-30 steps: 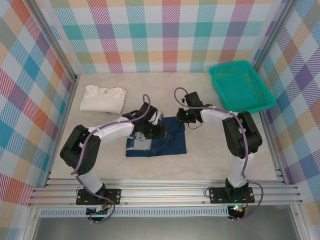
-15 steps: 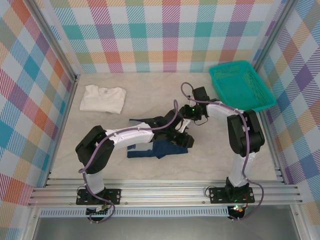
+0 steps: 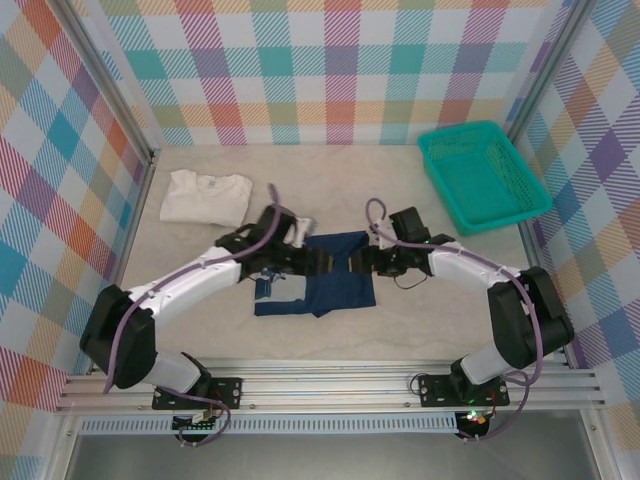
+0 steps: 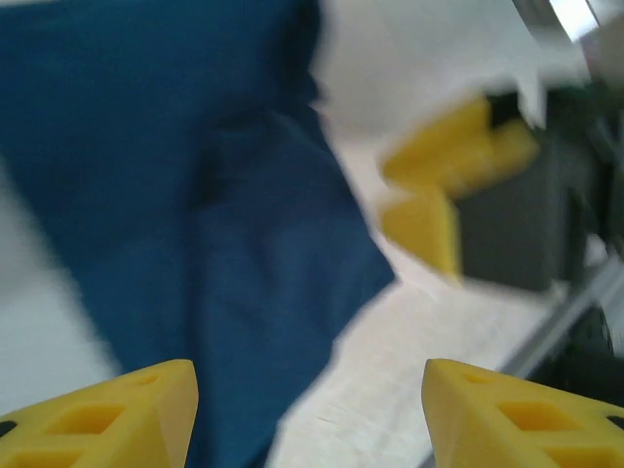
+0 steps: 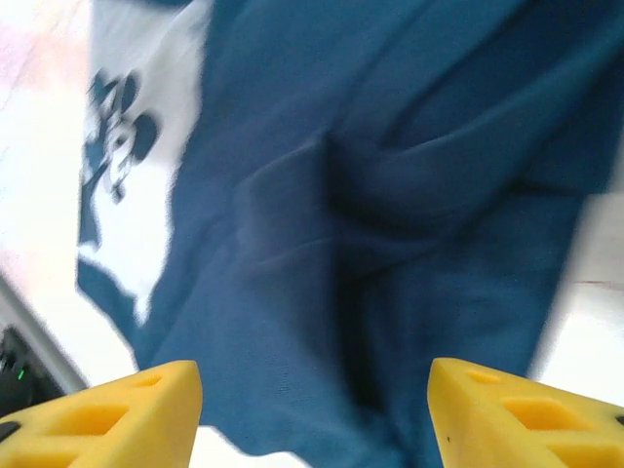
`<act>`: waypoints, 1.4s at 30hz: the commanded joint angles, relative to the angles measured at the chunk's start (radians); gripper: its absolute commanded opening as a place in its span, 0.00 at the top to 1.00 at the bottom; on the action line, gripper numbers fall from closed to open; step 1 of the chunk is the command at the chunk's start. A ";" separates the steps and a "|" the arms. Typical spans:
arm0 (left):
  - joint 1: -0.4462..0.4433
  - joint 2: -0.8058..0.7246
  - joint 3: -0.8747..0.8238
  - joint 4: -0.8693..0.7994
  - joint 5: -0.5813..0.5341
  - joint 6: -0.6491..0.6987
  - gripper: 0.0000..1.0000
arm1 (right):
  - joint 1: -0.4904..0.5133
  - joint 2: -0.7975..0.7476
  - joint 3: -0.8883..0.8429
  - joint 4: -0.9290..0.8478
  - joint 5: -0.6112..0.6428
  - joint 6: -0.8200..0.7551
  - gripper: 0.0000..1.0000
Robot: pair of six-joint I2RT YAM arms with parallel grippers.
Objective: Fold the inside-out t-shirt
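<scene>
table (image 3: 440,320): pale surface beneath both claws.
inside-out t-shirt (image 3: 335,275): navy, lying flat between left gripper (image 3: 308,260) and right gripper (image 3: 372,263).
teal basket (image 3: 483,178): well beyond the right gripper, on its outer side.
white folded shirt (image 3: 205,197): beyond the left gripper, on its outer side.
left gripper (image 4: 307,409): fingers spread, nothing pinched. Its wrist view adds the opposite claw's yellow fingers (image 4: 439,195) past the shirt's edge.
right gripper (image 5: 317,414): fingers spread above the cloth.
pale patch (image 5: 127,146): dark print legible from the right wrist, a light spot from overhead.
</scene>
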 commanded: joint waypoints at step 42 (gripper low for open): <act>0.088 0.082 -0.126 -0.047 -0.128 0.028 0.35 | 0.111 -0.219 -0.149 0.039 0.174 0.118 0.65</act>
